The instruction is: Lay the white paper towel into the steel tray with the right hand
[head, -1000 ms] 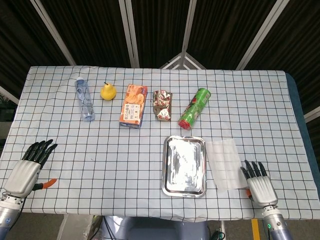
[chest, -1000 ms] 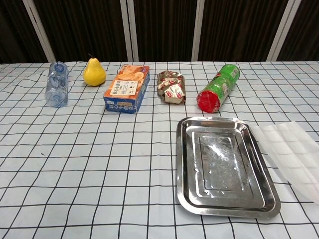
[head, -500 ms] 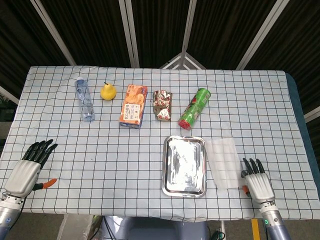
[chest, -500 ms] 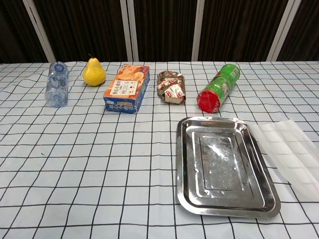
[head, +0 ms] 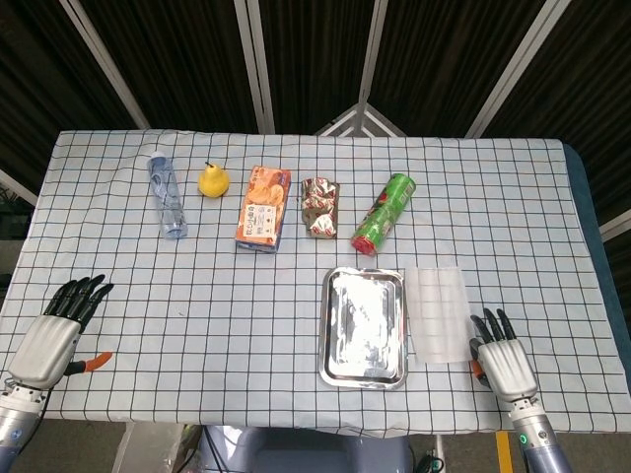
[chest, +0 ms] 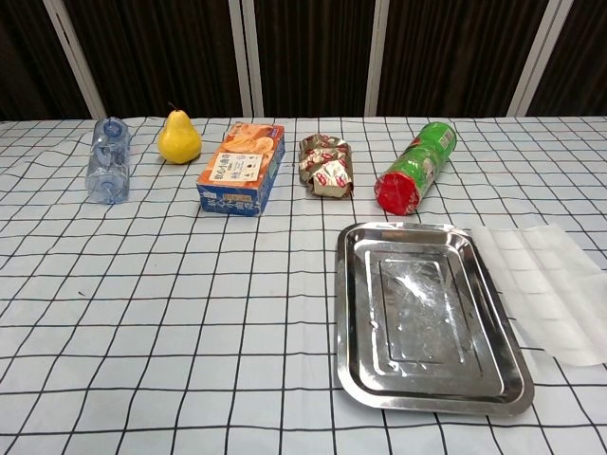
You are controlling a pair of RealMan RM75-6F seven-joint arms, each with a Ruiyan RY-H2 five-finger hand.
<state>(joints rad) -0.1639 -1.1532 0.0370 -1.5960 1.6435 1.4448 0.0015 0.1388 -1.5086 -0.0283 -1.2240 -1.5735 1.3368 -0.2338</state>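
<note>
A thin white paper towel sheet (head: 440,314) lies flat on the checked table (head: 227,296), just beside the rectangular steel tray (head: 364,326) at its 3 o'clock, long edges nearly parallel, so it needs only a short sideways carry. The tray holds nothing. The robot's right hand (head: 502,360) rests at the towel's 4 o'clock, partly open, fingers together and closing, seemingly poised to pick at the sheet's near corner. The left hand (head: 57,330) lies idle and empty at the table's 8 o'clock, well apart. The lay-in is not yet begun.
</note>
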